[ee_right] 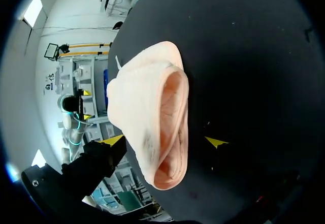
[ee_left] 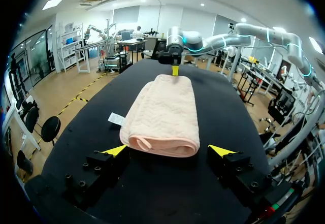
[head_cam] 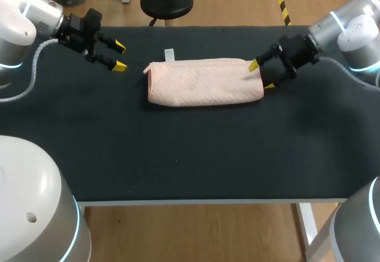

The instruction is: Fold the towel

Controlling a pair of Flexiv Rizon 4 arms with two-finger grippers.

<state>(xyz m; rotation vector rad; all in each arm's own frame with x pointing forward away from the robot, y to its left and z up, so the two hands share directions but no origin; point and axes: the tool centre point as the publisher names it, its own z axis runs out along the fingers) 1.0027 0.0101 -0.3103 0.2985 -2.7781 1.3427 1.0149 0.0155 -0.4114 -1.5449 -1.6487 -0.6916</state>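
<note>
Left gripper (head_cam: 120, 57): at the far left of the table, fingers spread wide and holding nothing. It stands apart from the towel's left end, with its tips pointing toward it.
Tag (head_cam: 170, 54): a small white label lying flat on the table, just beyond the towel's far edge, near its left end.
Towel (head_cam: 205, 82): pink and folded into a long band. It lies left to right across the middle of the table, toward the far side (the left end shows a rounded fold).
Right gripper (head_cam: 261, 75): at the towel's right end, fingers wide apart with that end between them. It is not clamped: the right wrist view shows bare table between one fingertip and the cloth.
Table (head_cam: 178, 155): black surface, bearing the towel.
</note>
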